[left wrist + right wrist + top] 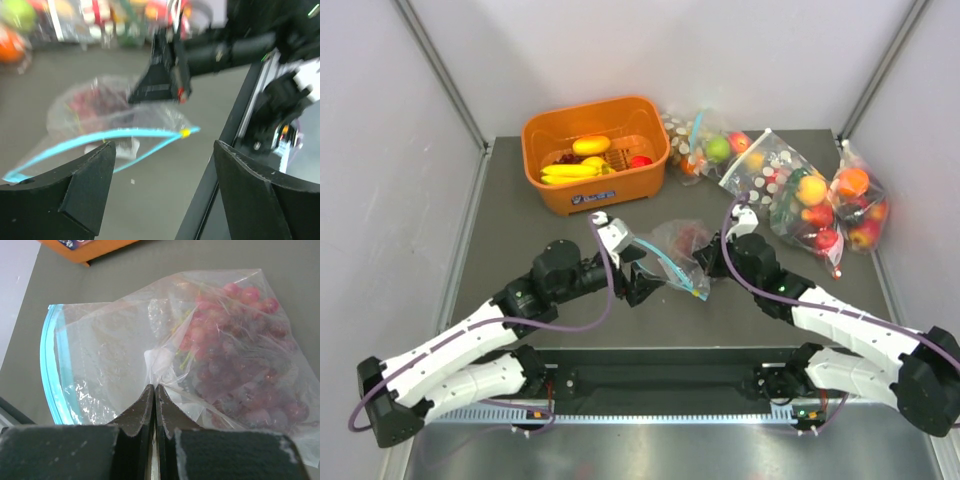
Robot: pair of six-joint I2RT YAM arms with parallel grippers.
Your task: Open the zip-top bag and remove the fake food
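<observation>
Zip-top bag point(672, 250): lies on the counter point(520, 240) at the centre of the top view, between the two end effectors.
Zip strip point(49, 365): light blue, and curves down the left edge of the bag in the right wrist view. In the left wrist view its two tracks appear parted and meet at a yellow end piece point(185, 132).
Grapes point(240, 375): dark purple-red cluster inside the bag, in the right half of the right wrist view.
Bananas point(568, 173): yellow bunch in the orange basket point(610, 195), upper centre-left of the top view, well apart from the bag.
Right end effector point(155, 395): jaws pressed together, pinching a fold of the clear bag film at lower centre of its frame.
Left end effector point(162, 195): jaws spread wide with nothing between them. The bag lies just beyond, and the view is blurred.
Fruit bags point(820, 200): clustered at the upper right of the top view.
</observation>
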